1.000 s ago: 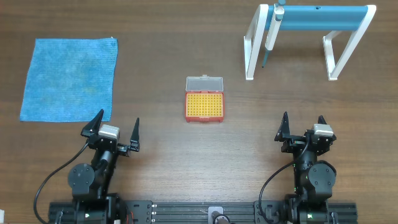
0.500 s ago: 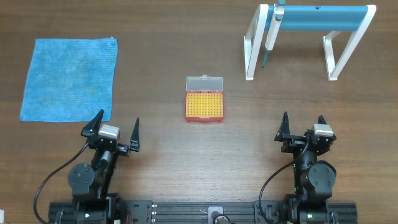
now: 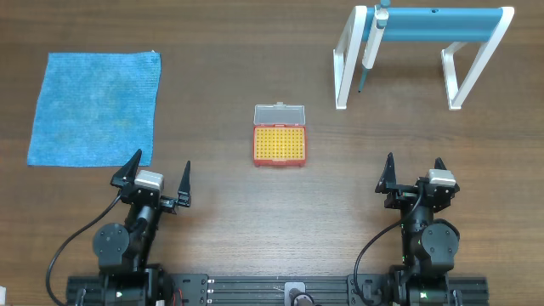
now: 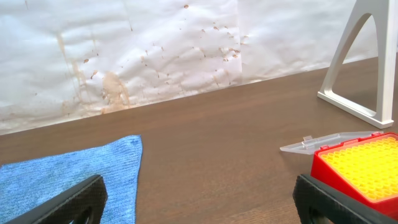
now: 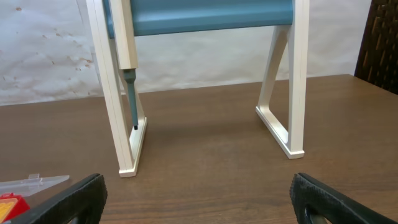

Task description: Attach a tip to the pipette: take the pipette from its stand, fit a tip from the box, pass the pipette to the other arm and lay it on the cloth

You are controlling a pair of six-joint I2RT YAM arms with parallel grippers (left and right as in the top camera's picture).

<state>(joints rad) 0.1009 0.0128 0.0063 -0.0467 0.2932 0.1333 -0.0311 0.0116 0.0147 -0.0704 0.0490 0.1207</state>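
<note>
The pipette (image 3: 371, 47) hangs from the left end of a white stand with a blue top bar (image 3: 433, 25) at the far right; its grey shaft (image 5: 131, 93) points down beside the stand's leg. A red tip box (image 3: 279, 144) with yellow tips and an open clear lid sits mid-table, and its corner (image 4: 364, 171) is close to the left wrist camera. A blue cloth (image 3: 95, 109) lies at the far left. My left gripper (image 3: 158, 180) stands open near the front left, just short of the cloth. My right gripper (image 3: 413, 174) stands open near the front right, with nothing between its fingers.
The brown wooden table (image 3: 221, 76) is bare between the cloth, box and stand. A white paper-covered wall (image 4: 155, 50) runs along the table's far edge. Both arm bases sit at the front edge.
</note>
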